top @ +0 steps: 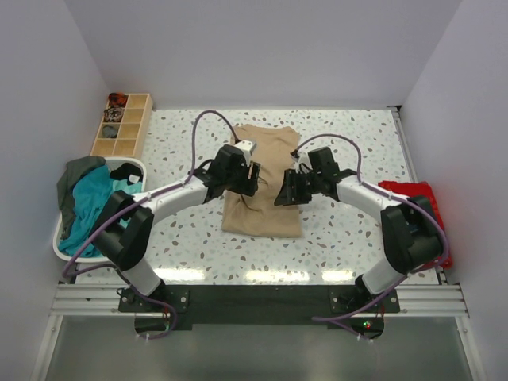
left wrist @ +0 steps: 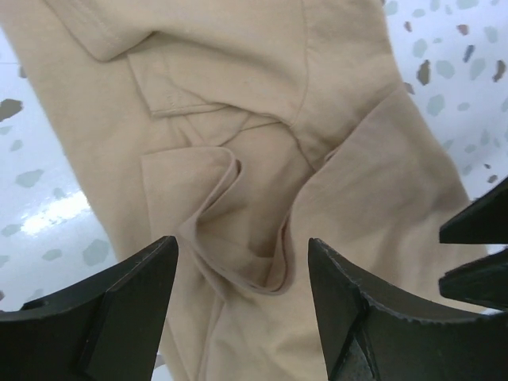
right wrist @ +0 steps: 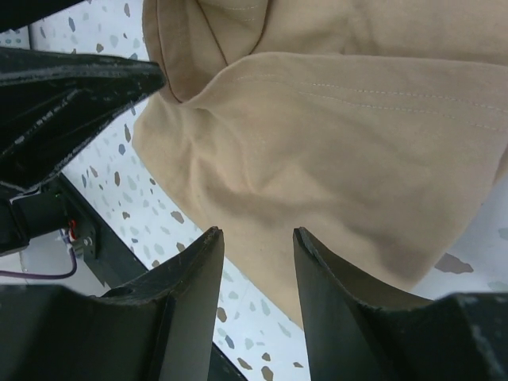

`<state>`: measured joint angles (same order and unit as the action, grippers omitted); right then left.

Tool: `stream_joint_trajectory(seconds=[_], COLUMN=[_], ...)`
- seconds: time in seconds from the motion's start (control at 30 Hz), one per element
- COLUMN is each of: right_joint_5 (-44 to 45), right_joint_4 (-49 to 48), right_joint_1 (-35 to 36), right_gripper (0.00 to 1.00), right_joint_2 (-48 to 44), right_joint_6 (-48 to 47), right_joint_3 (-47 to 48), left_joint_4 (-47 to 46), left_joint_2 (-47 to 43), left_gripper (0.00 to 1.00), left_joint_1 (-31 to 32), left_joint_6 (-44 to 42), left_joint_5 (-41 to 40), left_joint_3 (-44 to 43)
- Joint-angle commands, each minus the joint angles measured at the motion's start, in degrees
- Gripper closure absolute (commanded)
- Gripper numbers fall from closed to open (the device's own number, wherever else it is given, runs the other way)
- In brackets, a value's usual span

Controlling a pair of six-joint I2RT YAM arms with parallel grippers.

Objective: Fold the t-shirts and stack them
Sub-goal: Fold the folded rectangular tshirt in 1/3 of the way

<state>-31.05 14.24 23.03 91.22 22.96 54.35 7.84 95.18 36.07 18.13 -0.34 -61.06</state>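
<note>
A sandy-beige t-shirt (top: 262, 182) lies partly folded in the middle of the table, a long strip running front to back. My left gripper (top: 248, 184) is open just above its left part, jaws straddling a raised fold of beige cloth (left wrist: 246, 238). My right gripper (top: 282, 194) is open over the shirt's right edge (right wrist: 317, 159), holding nothing. A teal t-shirt (top: 89, 202) and a dark grey-green one (top: 75, 176) hang out of the white basket at the left.
The white plastic basket (top: 128, 168) stands at the table's left edge. A wooden compartment box (top: 123, 125) sits at the back left. A red cloth (top: 421, 208) lies at the right edge under the right arm.
</note>
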Motion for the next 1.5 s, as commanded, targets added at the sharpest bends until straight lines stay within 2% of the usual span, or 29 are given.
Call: stream_joint_trajectory(seconds=[0.0, 0.33, 0.5, 0.6, 0.63, 0.7, 0.73, 0.83, 0.97, 1.1, 1.17, 1.23, 1.33, 1.47], right_joint_5=[-2.26, -2.53, -2.09, -0.69, -0.42, 0.98, 1.51, 3.1, 3.8, 4.33, 4.94, 5.82, 9.5, 13.11], right_joint_4=[-3.16, -4.92, -5.45, -5.01, -4.84, -4.14, -3.87, -2.73, -2.81, -3.08, -3.43, -4.39, -4.31, -3.08], right_joint_1=[1.32, 2.81, 3.43, 3.78, 3.87, 4.22, 4.22, 4.57, 4.66, 4.75, 4.75, 4.75, 4.75, 4.75], right_gripper=[0.55, 0.55, 0.56, 0.57, 0.57, 0.58, 0.58, 0.58, 0.59, 0.59, 0.6, 0.6, 0.6, 0.6], right_joint_2=[1.76, 5.99, 7.92, 8.62, 8.8, 8.97, 9.06, 10.02, 11.17, 12.23, 11.97, 10.65, 8.1, 7.48], right_joint_6=[0.77, 1.21, 1.3, 0.86, 0.86, 0.33, 0.07, -0.64, -1.34, -1.69, -1.69, -1.34, -0.99, -1.25], right_joint_3=[0.14, 0.32, 0.41, 0.5, 0.58, 0.67, 0.67, 0.59, 0.15, -0.12, -0.38, -1.34, -1.44, -0.38], left_joint_4=[1.57, 0.69, 1.48, 1.92, 2.01, 2.62, 3.15, 5.52, 9.03, 13.25, 15.96, 19.48, 22.39, 22.4], left_joint_2=[-2.36, 2.37, 5.19, 6.77, 7.13, 7.65, 7.92, 8.88, 10.11, 12.83, 13.72, 15.12, 14.08, 10.83], left_gripper=[0.28, 0.27, 0.33, 0.51, 0.62, 0.71, 0.82, 1.0, 1.0, 1.0, 0.94, 0.95, 0.97, 1.0], left_joint_1=[-1.36, -1.62, -1.62, -1.62, -1.62, -1.88, -1.97, -2.76, -4.43, -7.15, -7.77, -8.13, -8.3, -8.74], left_joint_6=[-3.63, -4.24, -3.72, -2.84, -2.66, -2.22, -2.05, -1.78, -1.08, -0.64, -1.43, -1.78, -2.4, -2.57], left_joint_5=[-7.12, -6.34, -4.15, -4.23, -4.58, -5.46, -5.72, -6.51, -5.73, -0.64, 1.64, 0.87, -2.29, -1.6], left_joint_3=[0.06, -1.17, -4.59, -6.52, -6.97, -8.63, -9.42, -12.76, -17.07, -22.34, -24.18, -25.33, -22.36, -14.2])
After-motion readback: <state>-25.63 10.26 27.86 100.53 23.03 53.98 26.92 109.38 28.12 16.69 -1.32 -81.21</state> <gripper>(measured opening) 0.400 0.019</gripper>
